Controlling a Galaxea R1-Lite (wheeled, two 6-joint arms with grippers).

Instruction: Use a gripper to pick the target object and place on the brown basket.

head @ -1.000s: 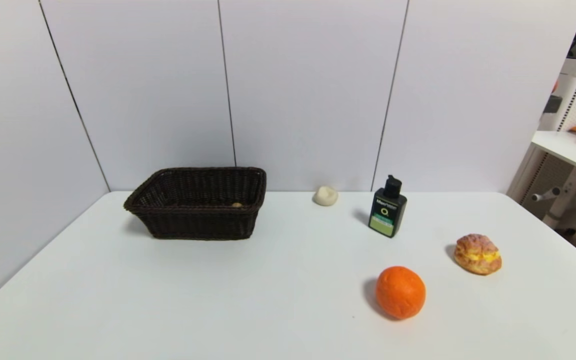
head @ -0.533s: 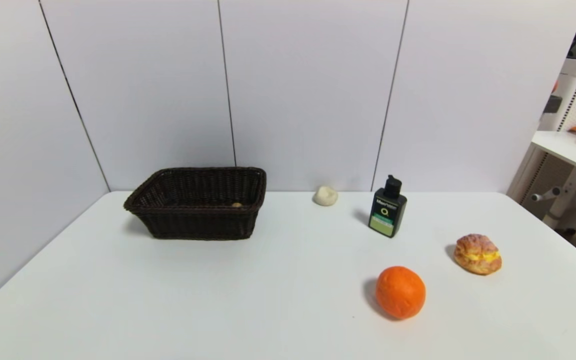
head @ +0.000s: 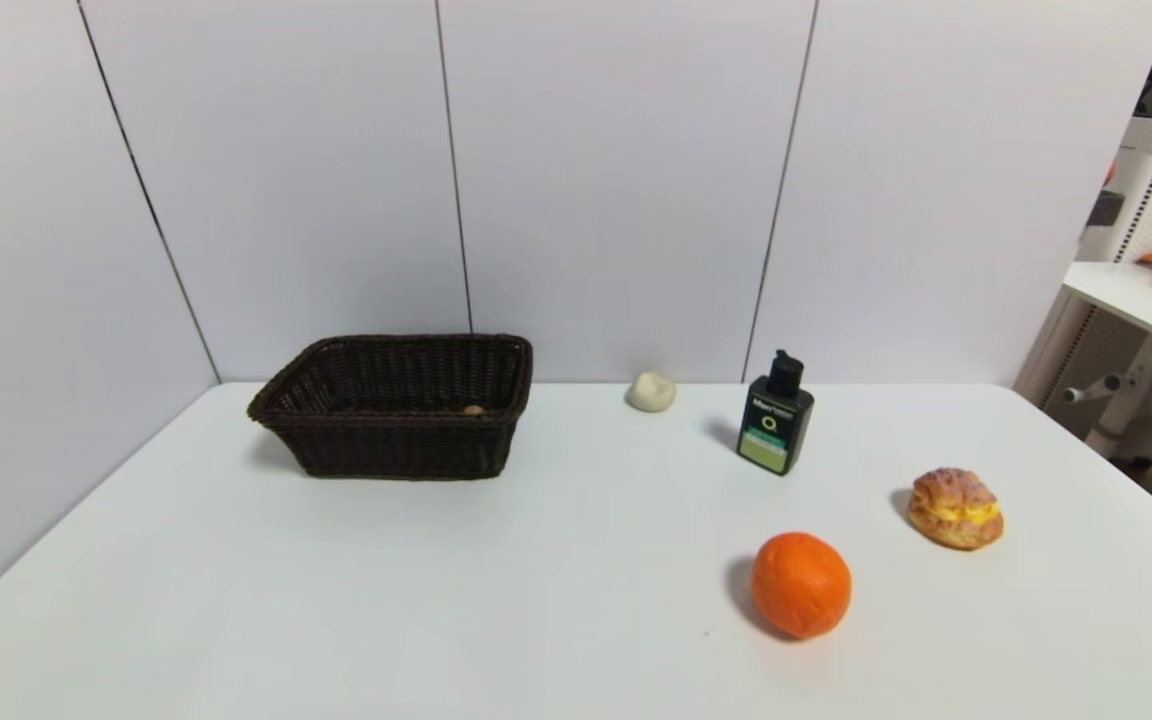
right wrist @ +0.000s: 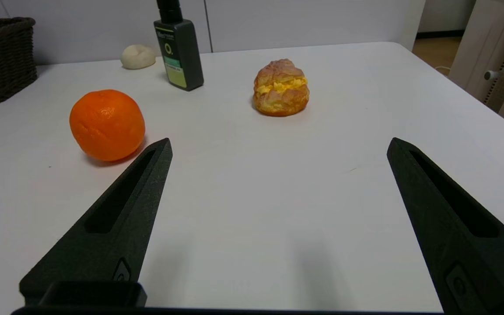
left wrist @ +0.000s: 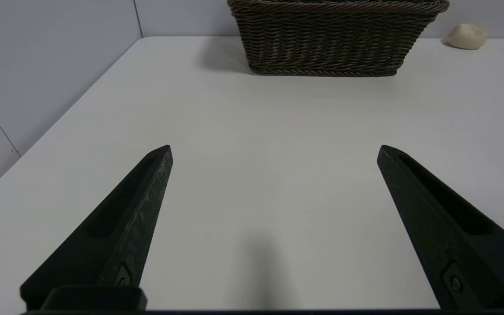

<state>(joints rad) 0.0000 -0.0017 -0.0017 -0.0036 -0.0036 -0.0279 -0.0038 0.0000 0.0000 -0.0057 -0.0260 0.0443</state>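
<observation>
The dark brown wicker basket point(head: 398, 405) stands at the back left of the white table. A small tan-brown lump, the target object point(head: 474, 409), lies inside it near its right front wall. The basket also shows in the left wrist view point(left wrist: 335, 37) and at the edge of the right wrist view point(right wrist: 0, 59). Neither arm shows in the head view. My left gripper point(left wrist: 274, 151) is open and empty over bare table well in front of the basket. My right gripper point(right wrist: 279, 146) is open and empty, near the orange.
An orange point(head: 801, 584) and a golden cream puff point(head: 956, 508) lie at the front right. A dark pump bottle point(head: 776, 420) and a cream-white lump point(head: 651, 391) stand near the back wall. Another table point(head: 1151, 300) is beyond the right edge.
</observation>
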